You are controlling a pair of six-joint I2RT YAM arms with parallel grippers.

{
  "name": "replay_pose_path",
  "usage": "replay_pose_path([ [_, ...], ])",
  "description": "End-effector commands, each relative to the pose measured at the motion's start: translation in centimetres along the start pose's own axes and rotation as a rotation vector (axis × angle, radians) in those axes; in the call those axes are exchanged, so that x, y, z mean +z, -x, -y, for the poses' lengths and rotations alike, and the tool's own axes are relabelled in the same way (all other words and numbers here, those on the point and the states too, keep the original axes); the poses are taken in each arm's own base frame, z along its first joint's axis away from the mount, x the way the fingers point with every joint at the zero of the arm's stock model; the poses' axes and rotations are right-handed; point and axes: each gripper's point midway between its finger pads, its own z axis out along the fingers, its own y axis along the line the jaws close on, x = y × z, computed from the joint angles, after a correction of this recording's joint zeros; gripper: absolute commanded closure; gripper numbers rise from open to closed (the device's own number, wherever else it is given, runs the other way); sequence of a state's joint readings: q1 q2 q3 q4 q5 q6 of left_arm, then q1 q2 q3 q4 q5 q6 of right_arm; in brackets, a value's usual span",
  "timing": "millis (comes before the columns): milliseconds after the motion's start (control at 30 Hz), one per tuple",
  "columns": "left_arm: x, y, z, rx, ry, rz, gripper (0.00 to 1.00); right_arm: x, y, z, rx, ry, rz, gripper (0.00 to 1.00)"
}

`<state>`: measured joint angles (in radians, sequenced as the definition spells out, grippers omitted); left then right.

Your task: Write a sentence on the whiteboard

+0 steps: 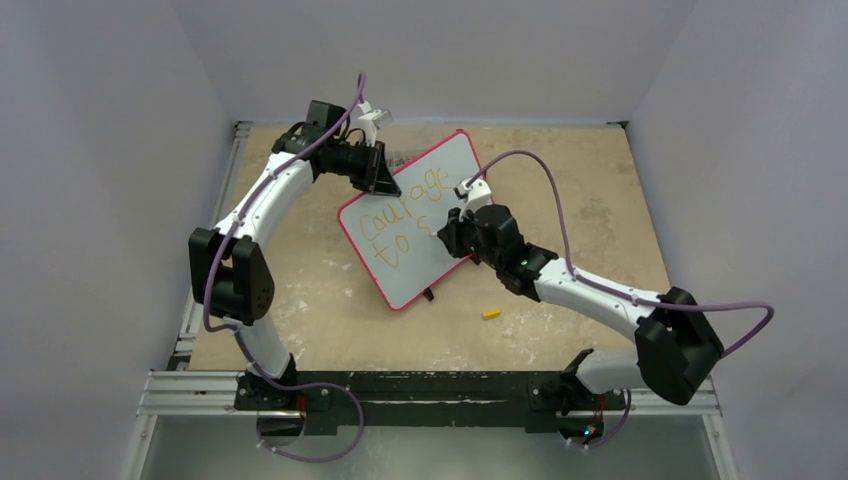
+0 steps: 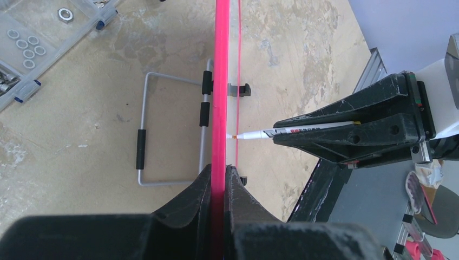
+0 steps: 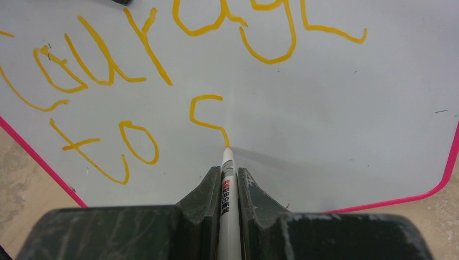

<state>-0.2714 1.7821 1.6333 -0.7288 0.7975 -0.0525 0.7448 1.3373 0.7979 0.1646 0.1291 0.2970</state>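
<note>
The whiteboard (image 1: pixel 440 185), pale with a pink rim, stands tilted mid-table. My left gripper (image 2: pixel 223 172) is shut on its pink edge (image 2: pixel 221 81), holding it up. The sentence (image 3: pixel 162 49) in orange-yellow reads "courage" on the top line, then "to" and a partly drawn "s" (image 3: pixel 205 111). My right gripper (image 3: pixel 229 172) is shut on a white marker (image 3: pixel 228 184), whose tip touches the board at the end of the "s" stroke. In the left wrist view the marker (image 2: pixel 281 131) meets the board's face from the right. From above, the right gripper (image 1: pixel 452 232) sits over the board's lower middle.
A small orange cap (image 1: pixel 491 313) lies on the table near the board's lower right. The board's wire stand (image 2: pixel 162 130) shows behind it. A clear parts box with washers (image 2: pixel 32 43) sits at the table's far side. Grey walls enclose the table.
</note>
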Motion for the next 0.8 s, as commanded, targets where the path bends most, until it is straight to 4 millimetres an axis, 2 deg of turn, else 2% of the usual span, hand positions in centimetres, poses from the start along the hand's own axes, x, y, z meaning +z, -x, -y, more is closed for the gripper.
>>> replay_pose_path([
  [0,0.5,-2.5,-0.1,-0.015,0.051,-0.080,1.00,-0.1,-1.1,-0.3,-0.013,0.034,-0.034,1.00],
  [300,0.5,-2.4,0.0,-0.013,0.050,-0.080,1.00,0.8,0.0,-2.1,-0.034,0.119,-0.026,1.00],
  [467,0.5,-2.4,0.0,-0.013,0.050,-0.080,1.00,1.1,1.7,-2.7,-0.034,0.129,0.005,1.00],
  [633,0.4,-2.4,0.0,-0.010,0.052,-0.078,1.00,0.2,3.8,-4.2,-0.015,0.196,0.050,1.00],
  [767,0.4,-2.4,0.0,-0.011,0.053,-0.078,1.00,-1.0,5.3,-4.5,0.001,0.209,0.099,1.00],
])
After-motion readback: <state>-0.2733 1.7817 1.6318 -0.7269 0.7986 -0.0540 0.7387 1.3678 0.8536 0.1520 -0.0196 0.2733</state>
